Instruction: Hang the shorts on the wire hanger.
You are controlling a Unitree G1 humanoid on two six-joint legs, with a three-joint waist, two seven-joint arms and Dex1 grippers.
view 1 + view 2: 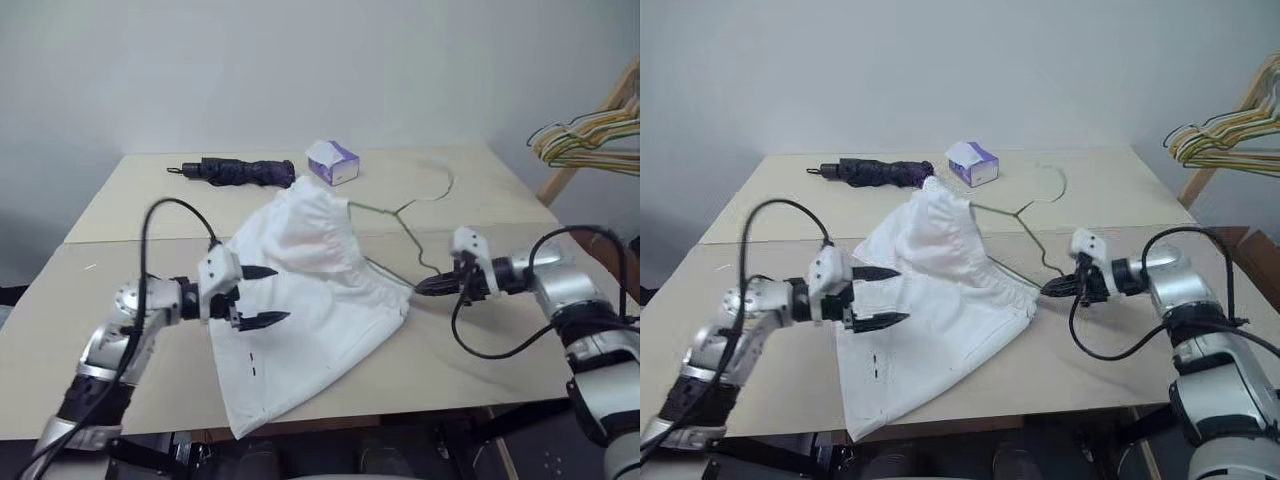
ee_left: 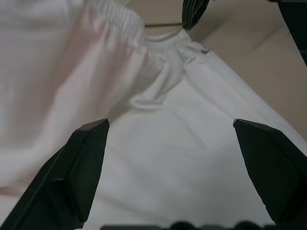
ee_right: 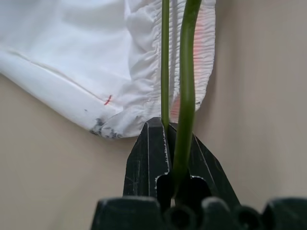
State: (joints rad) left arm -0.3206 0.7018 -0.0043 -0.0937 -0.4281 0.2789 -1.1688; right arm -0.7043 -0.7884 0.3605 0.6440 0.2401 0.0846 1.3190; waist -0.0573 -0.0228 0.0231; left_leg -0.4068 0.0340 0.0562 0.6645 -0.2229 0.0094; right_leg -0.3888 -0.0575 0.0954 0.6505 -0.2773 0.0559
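The left pincer (image 1: 262,296) hangs released, its two black fingers spread wide just above the near-left part of the shorts (image 1: 310,300), gripping nothing. The shorts lie spread on the tabletop (image 1: 130,205) between the two pincers, their gathered waistband facing the right pincer and their hems trailing toward the near edge below the left one. The wire hanger (image 1: 395,235) has one corner clenched in the right pincer (image 1: 432,285); one side of it seems to run in under the waistband, while its hook is raised in the air above the tabletop.

Judged from here, the main risk is that the thin wire swivels or slips in that clenched corner grip, since the hanger is held at a single point and the cloth drags on it. If the left pincer closes on both layers of fabric, the waistband would not open for the wire, and a hard pull could drag the shorts off the near edge.

The hanger's long axis runs from the right pincer away toward the far-left, its hook pointing far and right.
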